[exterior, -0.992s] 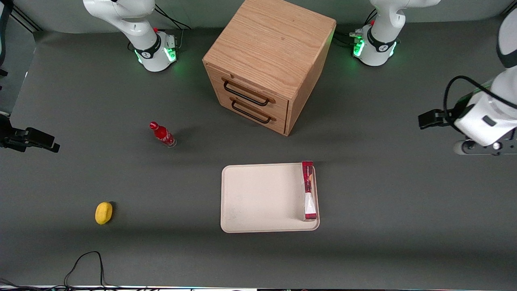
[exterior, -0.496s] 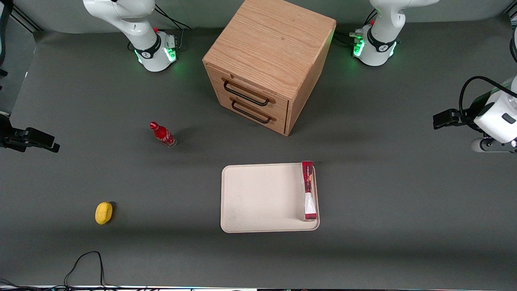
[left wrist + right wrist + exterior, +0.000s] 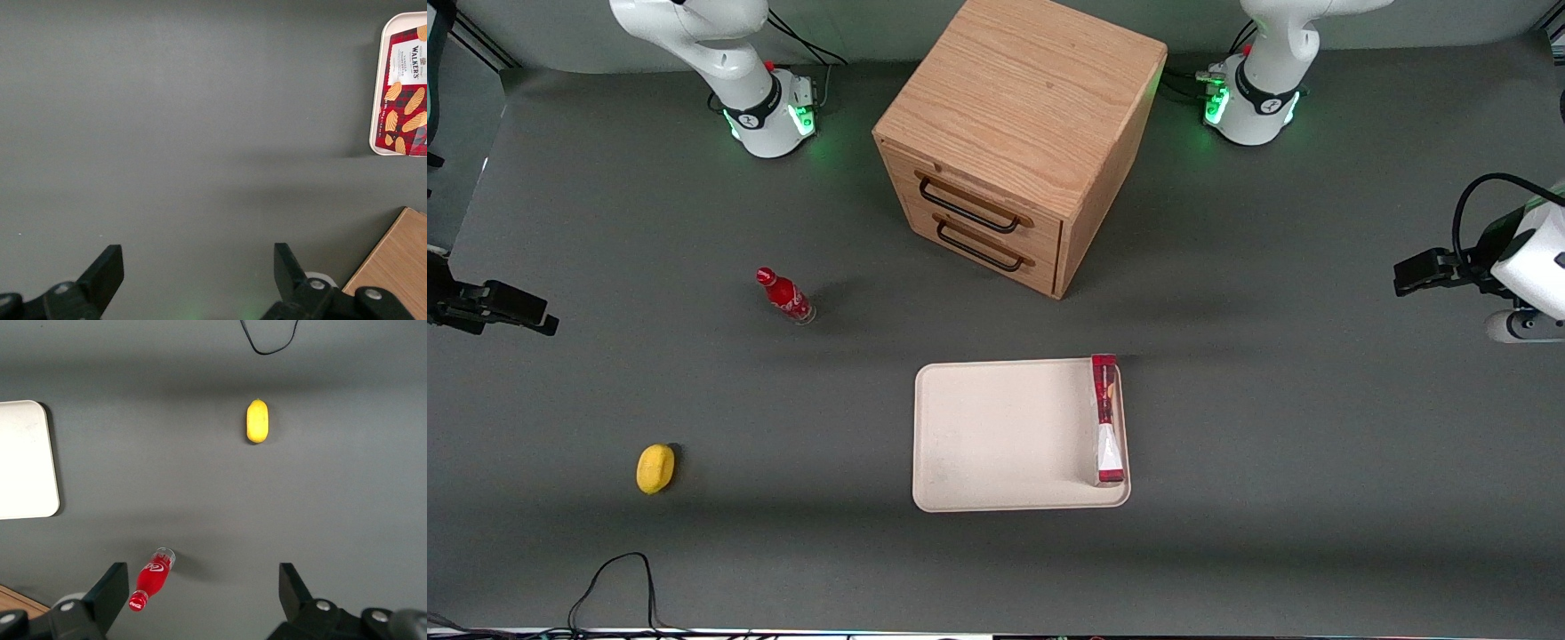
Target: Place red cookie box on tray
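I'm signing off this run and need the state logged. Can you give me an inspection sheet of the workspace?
Surface: dark grey table, matte.
Job's things: red cookie box stands on edge in the tray, along the rim nearest the working arm.
Clutter: cola bottle, yellow lemon-like object, wooden two-drawer cabinet, drawers shut.
Grippers: gripper open, empty, over bare table at the working arm's end, apart from the tray.
Cables: black cable at the table edge nearest the camera.
Surroundings: two white robot arms with green-lit bases at the back, another black gripper at the left edge.

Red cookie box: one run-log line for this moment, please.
red cookie box: in tray, along its edge | gripper: open, empty, over bare table toward working arm's end
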Robot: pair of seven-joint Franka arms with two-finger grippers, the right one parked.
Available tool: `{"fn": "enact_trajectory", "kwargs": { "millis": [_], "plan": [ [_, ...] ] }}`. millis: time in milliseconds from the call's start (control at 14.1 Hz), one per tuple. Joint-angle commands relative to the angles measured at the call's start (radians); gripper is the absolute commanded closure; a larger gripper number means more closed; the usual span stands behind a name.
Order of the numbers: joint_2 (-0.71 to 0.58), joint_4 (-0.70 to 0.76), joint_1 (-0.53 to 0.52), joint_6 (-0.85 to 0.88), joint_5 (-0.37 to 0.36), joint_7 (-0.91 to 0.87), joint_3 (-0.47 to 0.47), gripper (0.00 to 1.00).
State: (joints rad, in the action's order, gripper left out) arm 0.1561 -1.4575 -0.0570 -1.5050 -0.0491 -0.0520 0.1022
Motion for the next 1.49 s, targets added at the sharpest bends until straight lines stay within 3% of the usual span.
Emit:
{"fn": "enact_trajectory", "kwargs": {
  "millis": [0,354,567,850,1417],
  "plan": [
    [-0.032,-0.040,-0.001,-0.018,0.029,0.003,0.001,0.00],
    [-0.024,-0.040,0.008,-0.043,0.028,-0.063,0.001,0.00],
    [-0.049,-0.081,0.031,-0.109,0.015,-0.014,-0.030,0.11],
    [-0.078,-0.119,0.042,-0.135,0.017,0.041,-0.042,0.00],
    [-0.072,-0.100,0.037,-0.136,0.031,0.055,-0.042,0.00]
  ]
}}
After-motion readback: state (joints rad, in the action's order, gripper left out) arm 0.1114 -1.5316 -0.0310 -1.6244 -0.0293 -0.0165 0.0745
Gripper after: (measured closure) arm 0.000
